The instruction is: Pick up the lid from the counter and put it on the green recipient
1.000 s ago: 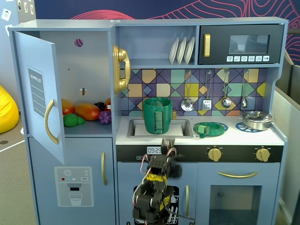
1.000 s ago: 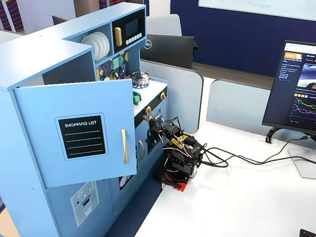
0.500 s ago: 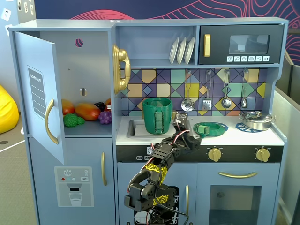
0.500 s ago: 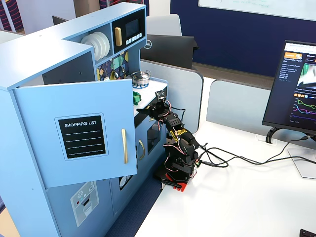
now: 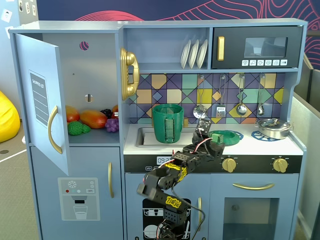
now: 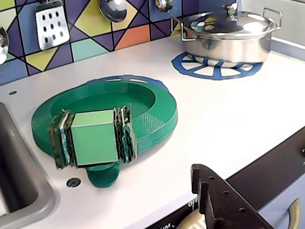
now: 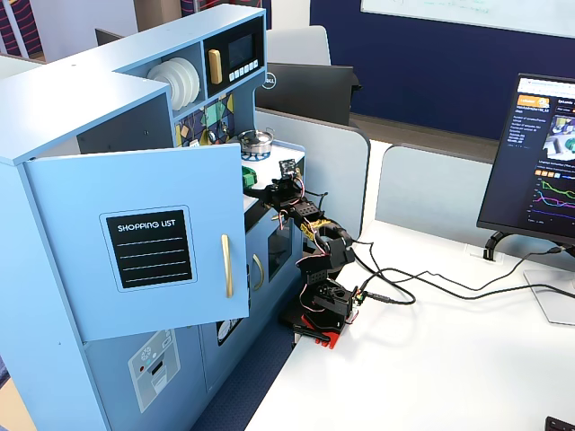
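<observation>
Two green pads are part of the blocky knob of the lid [image 6: 107,114] in the wrist view, and the gripper [image 5: 216,137] does not yet have the lid by its knob. Its disc lies flat on the white counter [image 6: 224,109], covering most of a blue burner ring. Left of the lid in a fixed view, the green recipient [image 5: 168,123] stands upright in the sink, apart from it. To the lid's right, the silver pan [image 5: 273,128] sits on another burner ring [image 6: 217,70].
</observation>
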